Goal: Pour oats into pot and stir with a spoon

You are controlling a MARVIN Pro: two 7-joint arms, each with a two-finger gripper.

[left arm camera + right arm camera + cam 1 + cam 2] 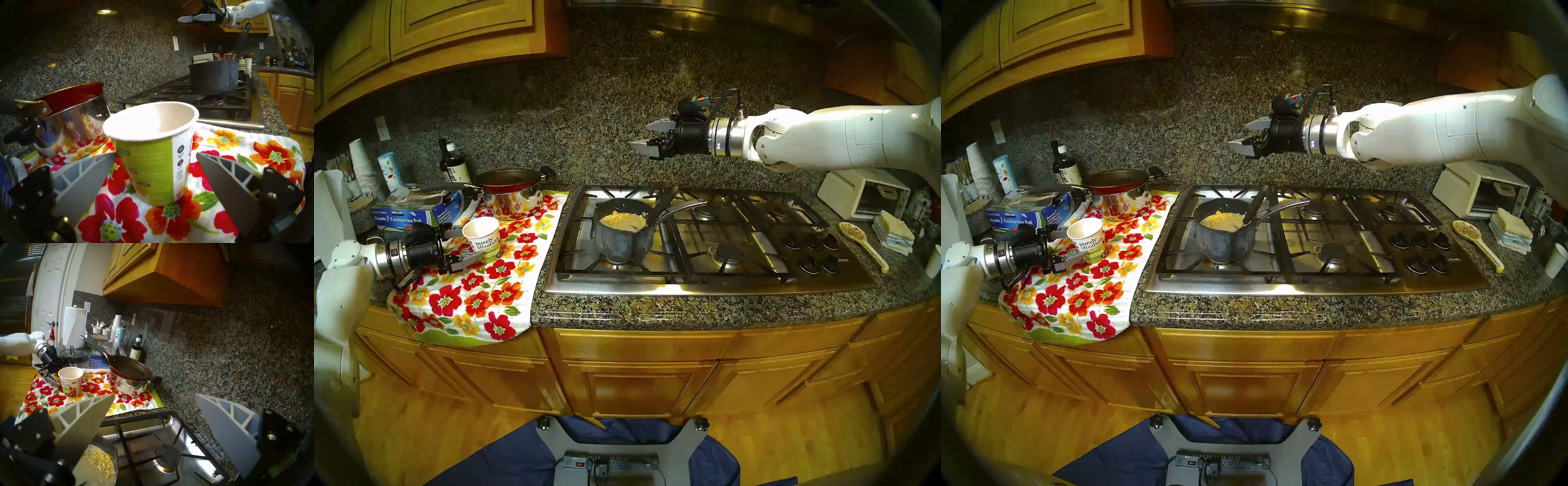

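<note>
The oats point(621, 220) are lying in pale liquid inside the pot point(621, 237), which is sitting on the front left burner of the stove point(704, 285). The spoon point(663, 207) is leaning in the pot, its handle slanting up over the rim. The paper cup point(482, 244) is standing upright on the floral towel point(477, 298) covering the bench point(653, 305). The left hand point(458, 247) is gaping wide around the cup, fingers point(88, 178) apart from it. The right hand point(641, 137) is hovering wide open and empty above the stove.
</note>
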